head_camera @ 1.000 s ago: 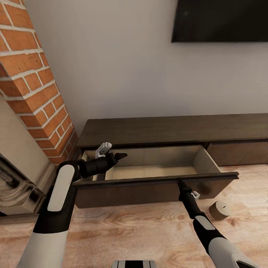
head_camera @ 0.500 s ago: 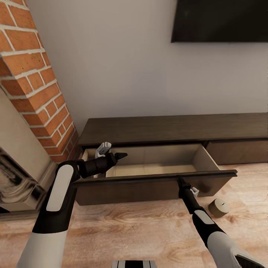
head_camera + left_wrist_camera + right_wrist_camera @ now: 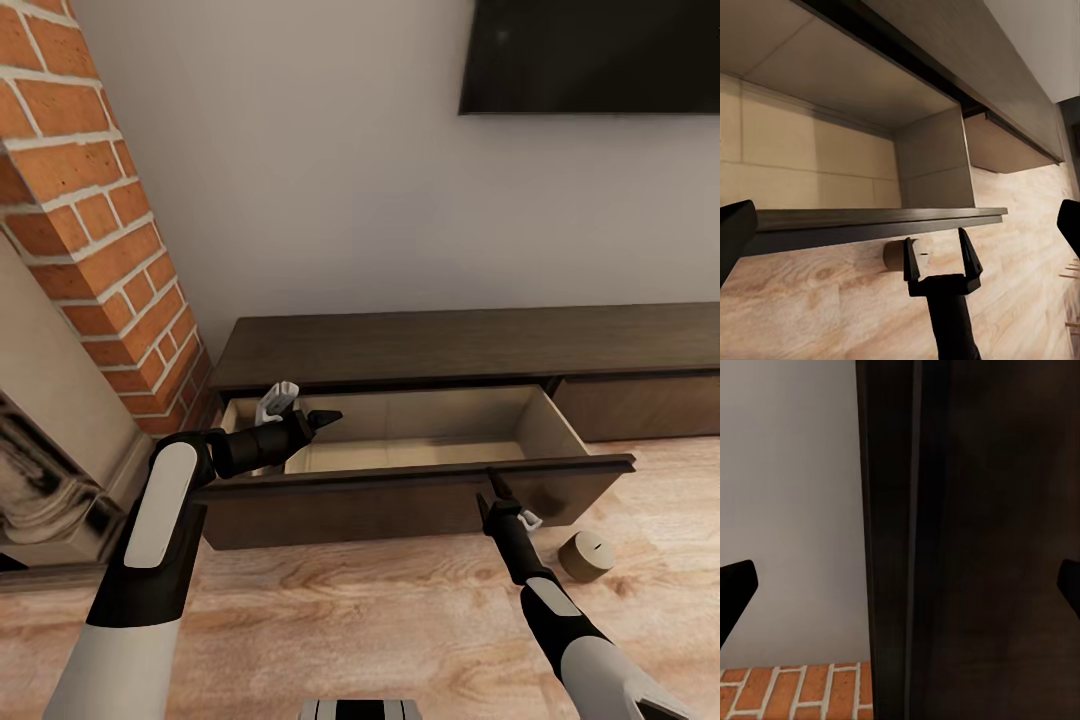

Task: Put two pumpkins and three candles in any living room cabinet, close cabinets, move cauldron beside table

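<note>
While the cabinet [image 3: 470,345] stands with its left-hand drawer [image 3: 400,495] pulled well out, the right gripper [image 3: 492,492] sits against the drawer's front panel, just under the top edge and right of the panel's middle. Its two fingers are spread apart, as the left wrist view makes plain [image 3: 943,259], and nothing is between them. The drawer's pale interior, as far as it can be seen, holds nothing.

One candle [image 3: 587,556] stands upright on the floor [image 3: 350,610], just in front of the drawer's right front corner and clear of the panel. From the right gripper it lies to the right and lower, near but not touching. Being a short upright cylinder, its axis runs vertical, so in my judgement a sideways approach at floor level would suit it.

The left gripper [image 3: 322,416] hovers above the drawer's left rear corner, fingers parted and holding nothing; it is well apart from the candle, with the panel between. The right arm is clearly the nearer one.

No pumpkins or cauldron can be confirmed from this position.
</note>
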